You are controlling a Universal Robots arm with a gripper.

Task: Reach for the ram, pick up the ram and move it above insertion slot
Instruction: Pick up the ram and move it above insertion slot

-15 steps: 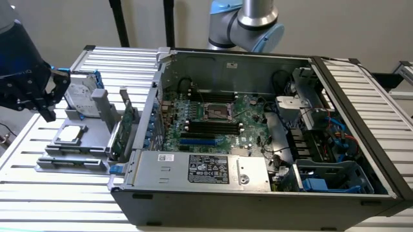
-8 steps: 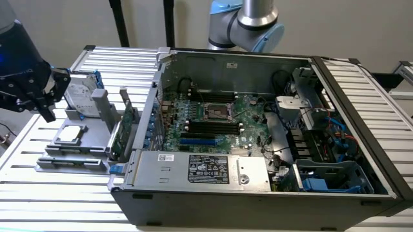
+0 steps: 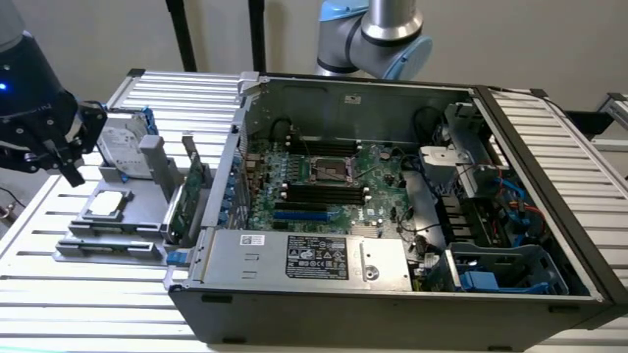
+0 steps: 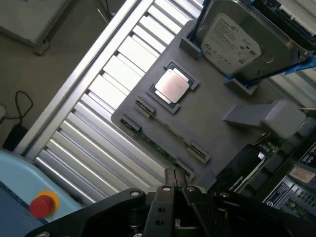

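Observation:
The ram [image 4: 159, 146] is a thin green stick lying on edge in clips along the rim of a grey holder tray [image 4: 217, 133]. My gripper [image 4: 175, 178] hovers above the tray just past that rim, close to one end of the ram, fingers pressed together with nothing between them. In the exterior view the gripper [image 3: 72, 175] hangs over the tray [image 3: 132, 213] at the exterior view's left, outside the computer case. The insertion slot is one of the black sockets [image 3: 324, 193] lying side by side on the motherboard inside the open case.
On the tray sit a silver CPU [image 4: 172, 85], a hard drive [image 4: 232, 42] and an upright green expansion card [image 3: 193, 193]. The case wall [image 3: 228, 184] rises between tray and motherboard. A shorter blue slot [image 3: 304, 215] lies beside the black sockets. A red button [image 4: 42, 205] is nearby.

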